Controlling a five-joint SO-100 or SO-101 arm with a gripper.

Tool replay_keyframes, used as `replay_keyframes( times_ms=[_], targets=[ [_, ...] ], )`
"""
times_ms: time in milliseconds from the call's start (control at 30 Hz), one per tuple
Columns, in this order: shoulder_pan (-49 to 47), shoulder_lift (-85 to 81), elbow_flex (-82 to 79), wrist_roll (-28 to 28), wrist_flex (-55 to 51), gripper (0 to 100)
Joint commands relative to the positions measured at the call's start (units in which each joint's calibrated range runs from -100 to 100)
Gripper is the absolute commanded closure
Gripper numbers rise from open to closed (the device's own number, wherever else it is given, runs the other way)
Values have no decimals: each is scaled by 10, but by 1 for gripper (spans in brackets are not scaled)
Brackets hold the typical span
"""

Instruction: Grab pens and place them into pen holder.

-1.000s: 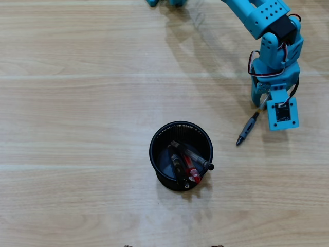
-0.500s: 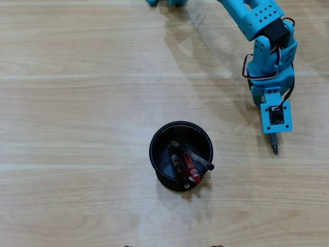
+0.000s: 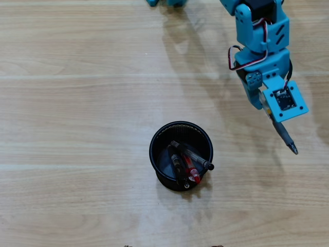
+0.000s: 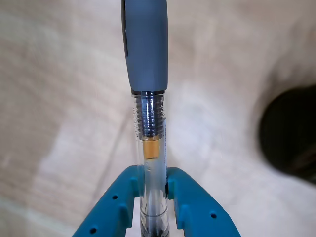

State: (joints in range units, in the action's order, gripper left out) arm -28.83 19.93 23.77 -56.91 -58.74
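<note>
a: pen (image 4: 148,74) with the grey rubber section sits clamped between the jaws of the gripper (image 4: 154,190); the wrist view shows both blue fingers pressed on its clear barrel.

b: and its long axis?

a: in line with the fingers, grey end leading. in the overhead view it pokes out past the gripper (image 3: 267,105), tip slanting down and right, clear of the surface (image 3: 77,103) as far as i can judge.

b: where's the pen holder (image 3: 154,149)?

a: down and left of the held pen in the overhead view, well apart. three pens (image 3: 186,163) already lean inside it.

b: so the carry goes that way, and the tip needs swinging round toward the rim.
</note>
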Motion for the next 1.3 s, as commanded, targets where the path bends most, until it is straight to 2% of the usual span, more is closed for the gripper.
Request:
replay_keyframes(
  times_ms=[0,200,300,433,533,900,1267],
  targets=[
    [75,-142,-11,92,125,98],
    [171,-256,-206,100,386,98],
    [213,-291,-336,68,507,98],
    [237,-295,-444,36,606,98],
    [233,-271,-453,33,630,98],
    [196,-178,-394,33,630,98],
    [200,-90,-365,28,623,96]
  ],
)
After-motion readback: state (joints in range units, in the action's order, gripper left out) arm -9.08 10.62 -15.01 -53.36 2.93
